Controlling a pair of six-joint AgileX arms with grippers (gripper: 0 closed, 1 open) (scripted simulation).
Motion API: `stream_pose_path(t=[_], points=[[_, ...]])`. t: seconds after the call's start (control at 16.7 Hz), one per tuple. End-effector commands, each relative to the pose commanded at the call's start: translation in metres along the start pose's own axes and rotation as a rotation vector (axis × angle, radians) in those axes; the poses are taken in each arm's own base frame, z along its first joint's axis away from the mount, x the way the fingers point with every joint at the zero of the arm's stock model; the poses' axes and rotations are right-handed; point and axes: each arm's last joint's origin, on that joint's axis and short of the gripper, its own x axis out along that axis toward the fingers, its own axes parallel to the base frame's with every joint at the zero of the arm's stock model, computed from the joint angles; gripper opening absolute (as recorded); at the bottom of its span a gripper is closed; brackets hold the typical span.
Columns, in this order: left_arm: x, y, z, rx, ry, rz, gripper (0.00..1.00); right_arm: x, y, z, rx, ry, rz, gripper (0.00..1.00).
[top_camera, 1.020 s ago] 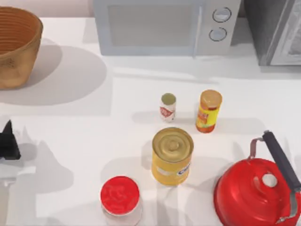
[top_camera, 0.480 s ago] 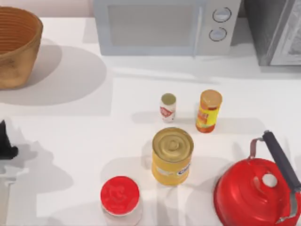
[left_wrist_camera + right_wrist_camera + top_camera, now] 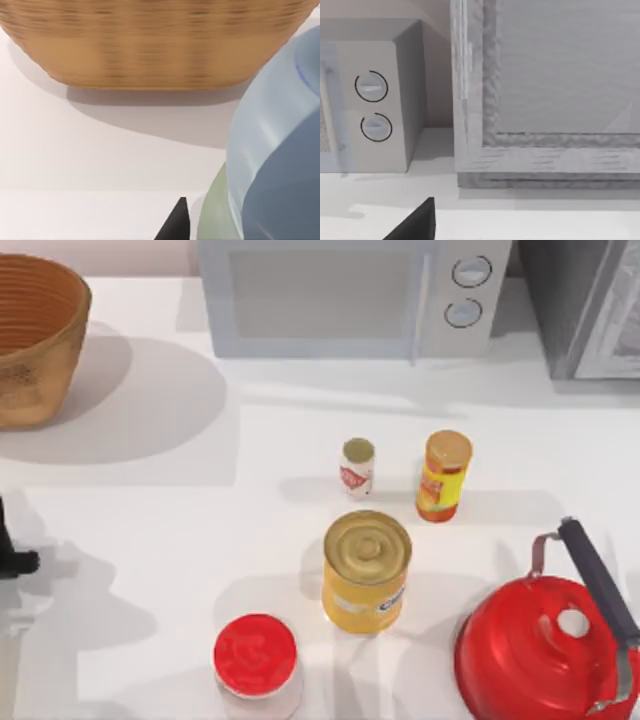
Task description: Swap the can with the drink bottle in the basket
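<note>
The wide yellow can with its gold ribbed top stands upright at the table's middle front. Just behind it stands the tiny white container with a red label, upright and apart from the can. The woven basket sits at the far left back corner, and its tan outer wall looms close in the left wrist view. My left gripper is a dark shape at the table's left edge, in front of the basket and far from the can. A dark piece of my right gripper faces the back right appliances.
An orange-capped bottle stands right of the tiny white container. A red-lidded jar is front left of the can and a red kettle front right. A microwave lines the back. A pale blue rounded shape sits close in the left wrist view.
My left gripper has slid further left toward the top view's edge, so less of it shows. The can, the tiny white container, the orange-capped bottle and the basket have not moved.
</note>
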Motion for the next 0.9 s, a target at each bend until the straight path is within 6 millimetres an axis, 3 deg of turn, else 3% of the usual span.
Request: stream_pose_path(t=[0.6,0.9], points=[[0.001,0.003,0.001,0.001,-0.002,0.011,0.0,0.0,0.0,0.0,0.0,0.0,0.0,1.0],[0.015,0.044,0.034,0.014,-0.049,0.157,0.0,0.0,0.0,0.0,0.0,0.0,0.0,1.0]])
